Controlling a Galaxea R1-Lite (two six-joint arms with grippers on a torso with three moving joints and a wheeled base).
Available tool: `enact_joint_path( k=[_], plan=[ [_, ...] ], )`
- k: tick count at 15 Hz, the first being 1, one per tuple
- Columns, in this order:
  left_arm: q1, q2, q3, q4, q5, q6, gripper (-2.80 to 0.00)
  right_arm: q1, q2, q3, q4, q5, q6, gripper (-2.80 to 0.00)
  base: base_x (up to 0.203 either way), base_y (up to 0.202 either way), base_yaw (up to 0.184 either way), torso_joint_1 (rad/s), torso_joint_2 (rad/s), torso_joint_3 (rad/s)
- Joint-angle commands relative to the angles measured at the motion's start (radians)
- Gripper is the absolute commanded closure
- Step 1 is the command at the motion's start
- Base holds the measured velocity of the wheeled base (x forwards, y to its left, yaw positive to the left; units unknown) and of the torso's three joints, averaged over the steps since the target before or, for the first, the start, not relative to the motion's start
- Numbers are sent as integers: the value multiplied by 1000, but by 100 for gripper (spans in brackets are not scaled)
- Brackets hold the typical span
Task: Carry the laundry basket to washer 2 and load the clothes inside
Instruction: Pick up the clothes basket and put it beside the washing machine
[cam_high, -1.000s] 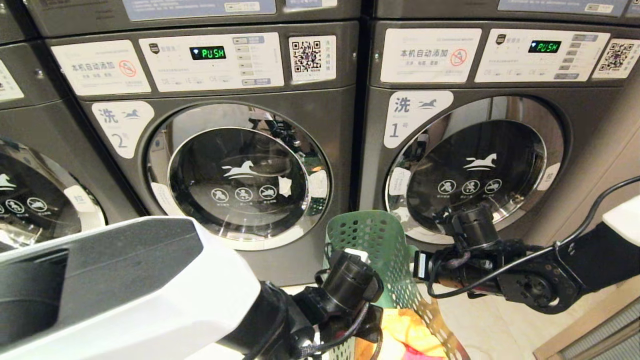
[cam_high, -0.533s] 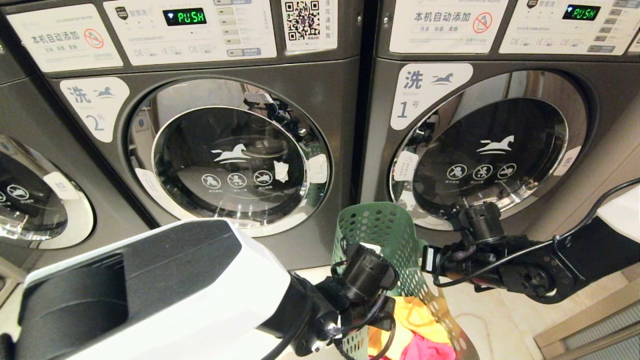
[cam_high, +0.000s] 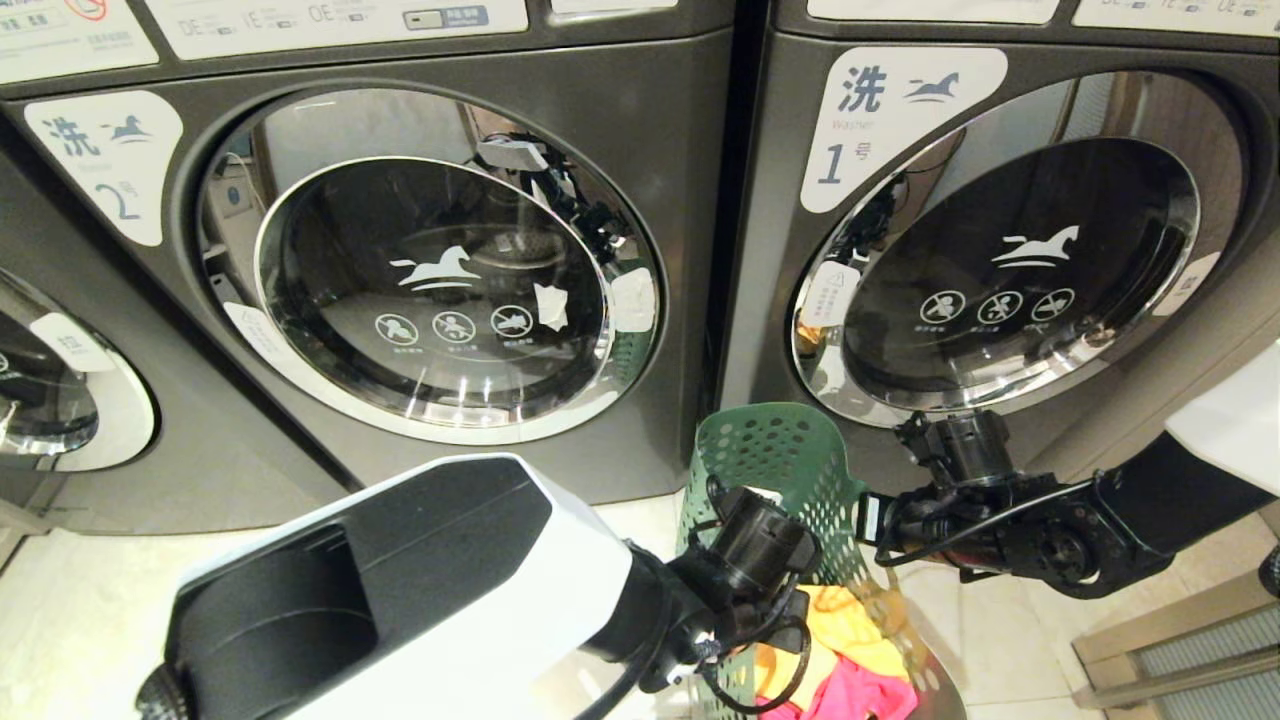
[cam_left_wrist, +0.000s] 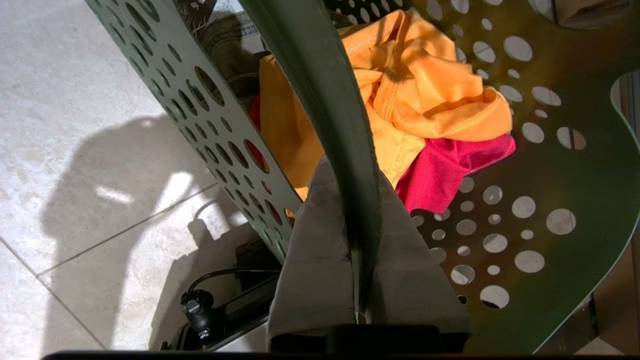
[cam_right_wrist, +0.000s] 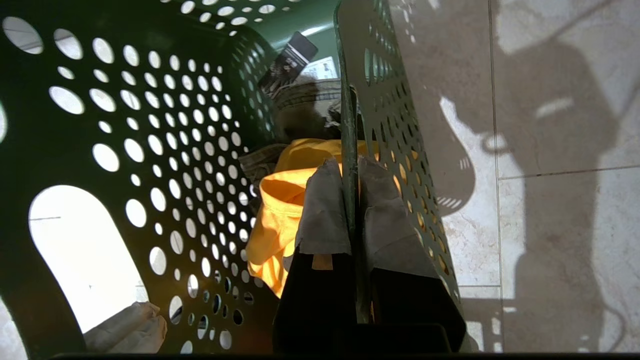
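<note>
— Between my two grippers, what do you see?
— The laundry basket (cam_high: 790, 470), thin green plastic punched with round holes. My left gripper (cam_left_wrist: 357, 280) is clamped on one wall's rim, my right gripper (cam_right_wrist: 352, 220) on the opposite rim — padded fingers (cam_right_wrist: 325, 210) either side of the edge.
— Inside?
— Soft crumpled clothes: an orange garment (cam_left_wrist: 425, 95), a pink one (cam_left_wrist: 450, 170), below my fingertips.
— And washer 2 (cam_high: 400, 270)?
— Ahead of my left gripper, dark grey, its round chrome-rimmed glass door (cam_high: 430, 270) closed. Washer 1 (cam_high: 1010, 260) is beyond my right gripper. Pale tiled floor (cam_left_wrist: 90, 150) lies open outside the walls.
</note>
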Motion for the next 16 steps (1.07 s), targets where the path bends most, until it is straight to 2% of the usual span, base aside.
enact_joint_path(
  k=[1, 8, 16],
  plan=[
    [1, 38, -49, 13, 1, -2, 0, -15, 26, -3, -5, 0, 3, 0, 0, 0, 0, 2, 8, -204],
    [1, 96, -124, 41, 1, -3, 0, -46, 59, -16, -40, -4, -18, 0, 0, 0, 0, 3, 3, -198],
    [1, 107, -139, 61, 3, -1, 0, -47, 80, -14, -56, -17, -19, 0, 0, 0, 0, 0, 1, -22]
  ],
)
